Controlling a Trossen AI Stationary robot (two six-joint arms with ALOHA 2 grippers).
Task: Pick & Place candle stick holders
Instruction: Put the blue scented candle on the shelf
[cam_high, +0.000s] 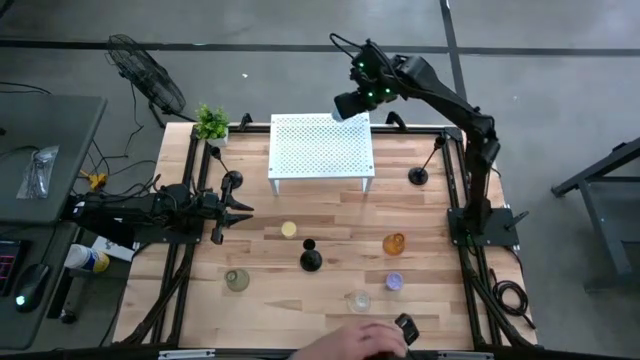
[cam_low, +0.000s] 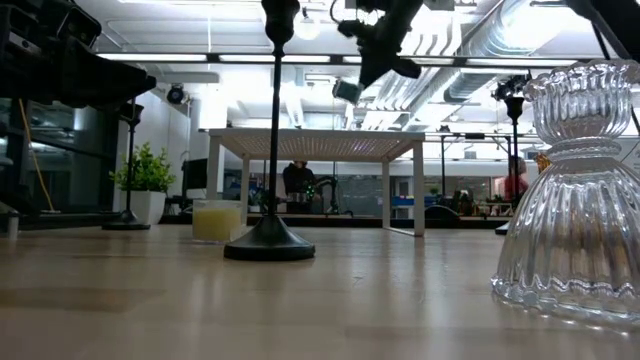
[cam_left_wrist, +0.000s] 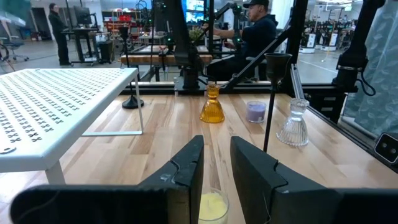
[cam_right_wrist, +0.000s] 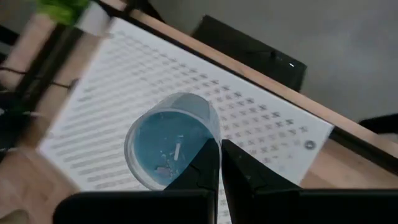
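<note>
While the right hand (cam_high: 352, 104) hangs high above the back right corner of the white perforated metal shelf (cam_high: 321, 150) in the high view, the left hand (cam_high: 238, 208) rests low over the pale wooden desk (cam_high: 330, 300), pointing toward the small yellow glass cup (cam_high: 289, 230), which lies just ahead of it. A slim black candlestick with a round base (cam_high: 311, 257) stands in the middle, with the pale green glass cup (cam_high: 236, 281), the amber glass holder (cam_high: 394, 244), the purple glass cup (cam_high: 394, 282) and the clear ribbed glass holder (cam_high: 359, 300) spread around it. Two more black candlesticks stand at the back, one beside the shelf's left end (cam_high: 231, 182) and one off its right end (cam_high: 418, 176). A person's hand (cam_high: 365, 340) shows at the near edge.

From desk height, the middle candlestick rises upright, its long axis vertical, the yellow cup just behind it to the left and the clear ribbed holder close to the lens.

Past the left wrist, the fingers stand narrowly apart and hold nothing; the yellow cup sits on the desk directly between and beyond them.

Past the right wrist, the fingers are pinched shut on the rim of a blue glass cup (cam_right_wrist: 168, 143), carried in the air over the shelf's top. Setting it down looks like a straight descent for the right arm.
</note>
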